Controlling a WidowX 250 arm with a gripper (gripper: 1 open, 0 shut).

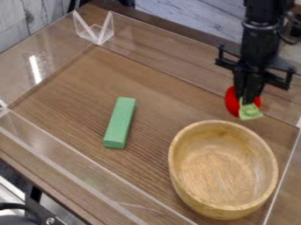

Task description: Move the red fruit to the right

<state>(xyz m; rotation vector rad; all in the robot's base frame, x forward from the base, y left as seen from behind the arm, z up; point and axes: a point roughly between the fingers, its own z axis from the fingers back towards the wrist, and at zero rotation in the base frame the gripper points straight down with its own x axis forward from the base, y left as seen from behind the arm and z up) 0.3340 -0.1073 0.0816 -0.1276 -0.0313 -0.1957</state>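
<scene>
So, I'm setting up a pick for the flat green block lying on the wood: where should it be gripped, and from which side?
Grip the green block at mid-length across its narrow width, coming straight down from above. It lies flat, long and thin, with free space on both long sides.

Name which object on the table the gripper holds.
The red fruit: the gripper is shut on it. The green block and wooden bowl sit apart, untouched.

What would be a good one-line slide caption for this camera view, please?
Claw shut on the red fruit, near the table's right edge, beyond the wooden bowl; green block lies left.
</scene>
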